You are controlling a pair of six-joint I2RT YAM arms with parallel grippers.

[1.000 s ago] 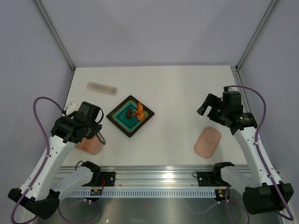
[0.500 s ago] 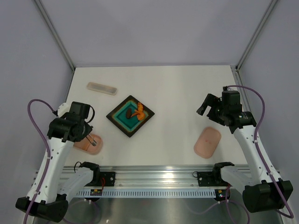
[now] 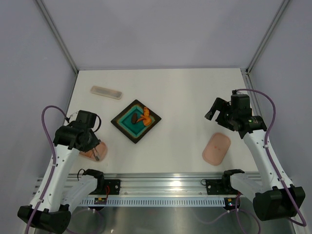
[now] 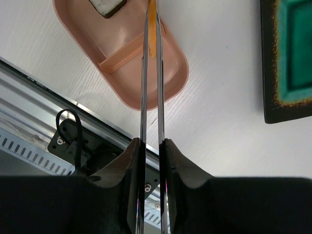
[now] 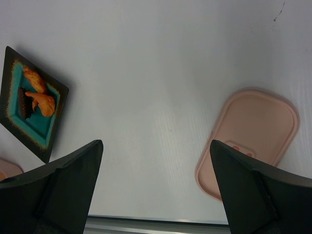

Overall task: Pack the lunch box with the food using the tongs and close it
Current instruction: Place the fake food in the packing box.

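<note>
Silver metal tongs (image 4: 150, 92), a slim two-arm V, are clamped between the left gripper (image 4: 151, 163) fingers (image 4: 130, 168), with the arms squeezed almost parallel. They reach out over the salmon-pink oval lunch box (image 4: 122, 78). The box sits open at the near-left corner of the white tabletop (image 3: 185, 92), close to the near edge.

An orange sliver (image 4: 152, 12) shows between the tong arms above the box. The tips are cut off in the left wrist view, so I can't tell what the piece is. A ridge splits the box in two. One white piece with a dark rim (image 4: 107, 5) lies in the compartment farther from the gripper.

Dark square tray with teal centre (image 3: 126, 129) sits left of the tabletop's middle, turned corner-on, farther in than the box and not touching it. On it are orange curled food pieces (image 3: 144, 117) with a dark brown lump (image 3: 134, 118) just beside them.

The matching pink lid (image 3: 216, 148) lies flat by the near edge on the right side, on its own. The right gripper (image 3: 213, 110) hovers farther in than the lid, fingers (image 5: 63, 185) spread wide and holding nothing.

A pale translucent rectangular case (image 3: 106, 92) lies toward the far-left corner, well apart from the rest.
</note>
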